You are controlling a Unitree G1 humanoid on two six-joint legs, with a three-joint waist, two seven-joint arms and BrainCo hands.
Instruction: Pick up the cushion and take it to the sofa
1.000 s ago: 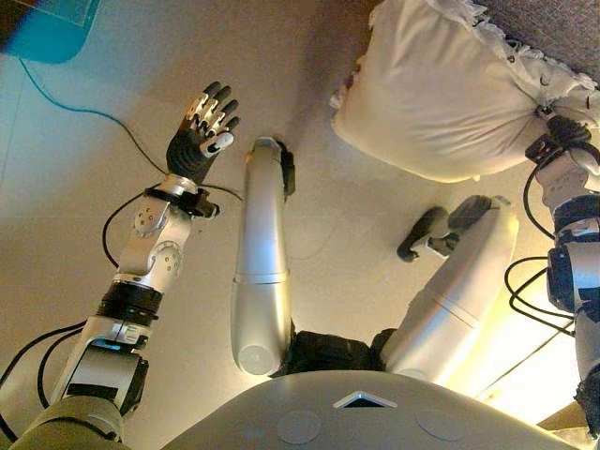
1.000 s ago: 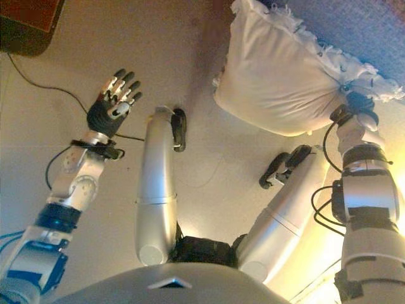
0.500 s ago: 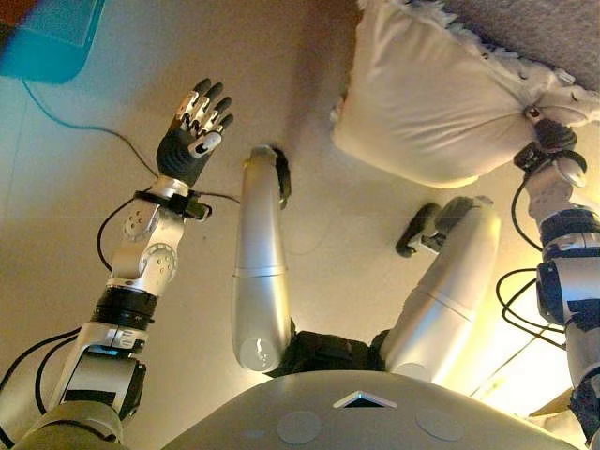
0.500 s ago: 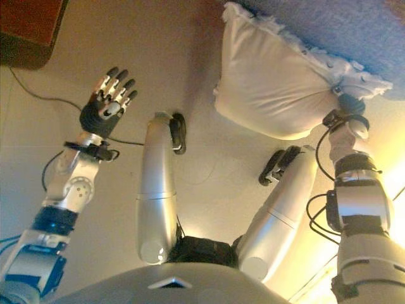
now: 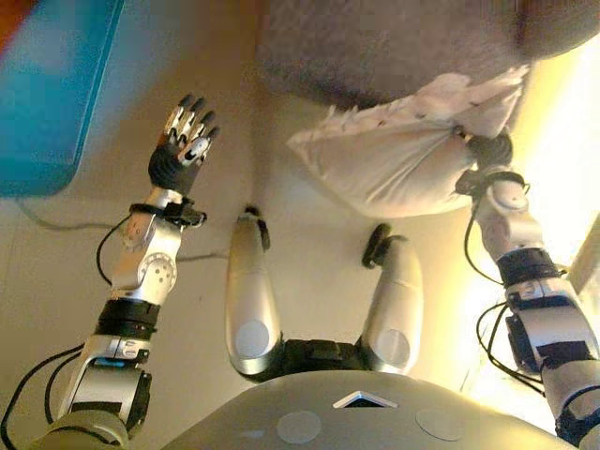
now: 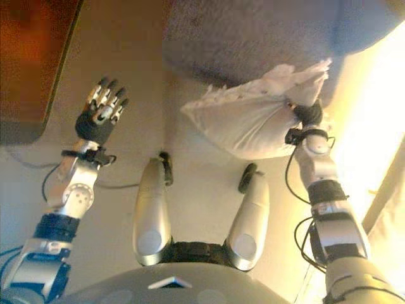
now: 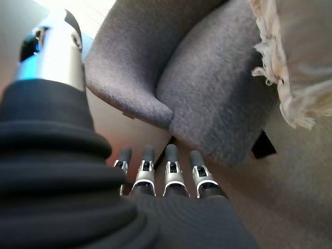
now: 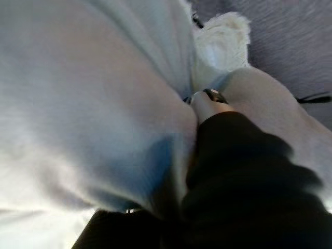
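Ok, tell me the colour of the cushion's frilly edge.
White, like the rest of the cushion; the frilled edge shows best in the left wrist view.

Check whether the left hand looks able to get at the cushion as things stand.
Probably yes: the left hand is open and empty, with bare floor between it and the cushion, which hangs from the right hand by the sofa.

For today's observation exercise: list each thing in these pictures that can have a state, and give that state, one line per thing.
cushion: lifted off the floor, gripped at one corner, hanging in front of the sofa
right hand: shut on the cushion's corner
left hand: open, fingers straight, holding nothing
sofa: nothing resting on the visible part
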